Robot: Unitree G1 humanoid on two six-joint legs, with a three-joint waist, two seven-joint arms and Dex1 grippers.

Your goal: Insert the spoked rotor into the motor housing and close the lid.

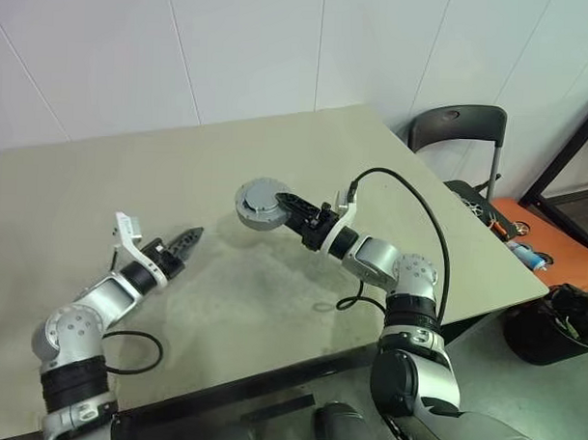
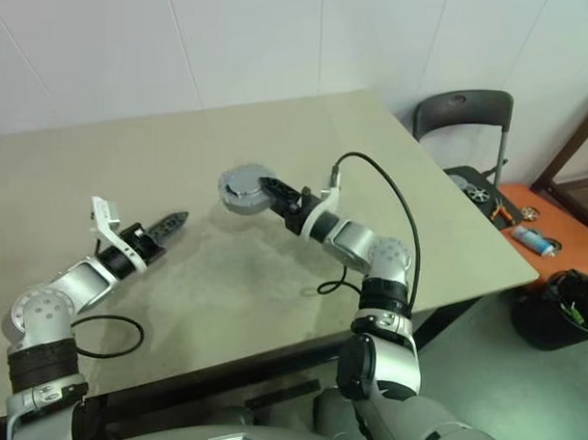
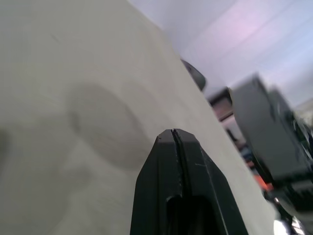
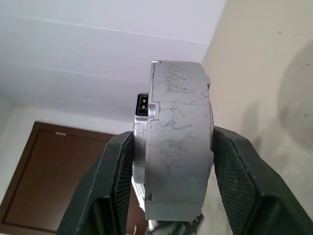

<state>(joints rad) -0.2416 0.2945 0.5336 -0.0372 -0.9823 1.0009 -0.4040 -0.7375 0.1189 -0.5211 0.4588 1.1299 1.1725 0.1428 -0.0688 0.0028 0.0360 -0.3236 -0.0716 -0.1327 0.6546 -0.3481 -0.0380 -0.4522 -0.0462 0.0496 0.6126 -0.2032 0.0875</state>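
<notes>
A thick round grey motor housing (image 1: pixel 257 201) hangs above the beige table (image 1: pixel 272 306), its top face a flat grey lid (image 2: pixel 243 186) with a wide raised disc. My right gripper (image 1: pixel 279 200) is shut on it, one black finger (image 4: pixel 110 181) on each flat face of the body (image 4: pixel 176 142). A small connector sticks out of its side. No copper windings show. The spoked rotor is out of view. My left gripper (image 1: pixel 191 237) hovers low over the table's left part, shut and empty, its tips pressed together (image 3: pixel 173 134).
A black cable loop (image 1: pixel 140 355) lies near the table's front left edge. A dark chair (image 1: pixel 457 129) stands past the table's right corner. An orange bench top with tools (image 1: pixel 540 243) is at the right, and a black bin (image 1: pixel 556 326) sits on the floor there.
</notes>
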